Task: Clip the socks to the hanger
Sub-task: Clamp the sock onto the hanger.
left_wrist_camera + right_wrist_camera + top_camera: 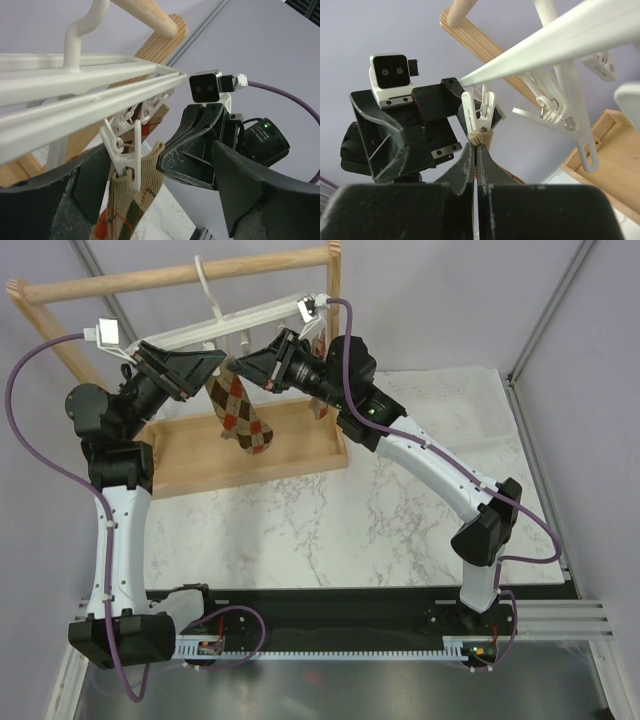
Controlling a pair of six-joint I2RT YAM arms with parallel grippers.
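The white hanger [250,322] hangs by its hook from the wooden rack. One argyle sock [243,418] hangs from a white clip [124,157] that grips its cuff [145,172]. My right gripper [245,368] is shut on the cuff's edge just below that clip, its tips [476,145] pinching the tan fabric [477,136]. My left gripper [210,368] is open, and its fingers [75,190] stand apart on either side of the clip and cuff without touching them. A second sock [322,408] hangs further right, partly hidden behind the right arm.
The wooden rack [180,275] stands on a wooden tray base [290,455] at the back left. Several empty clips [560,117] dangle from the hanger. A white basket [470,405] sits at the back right on the marble table [320,530].
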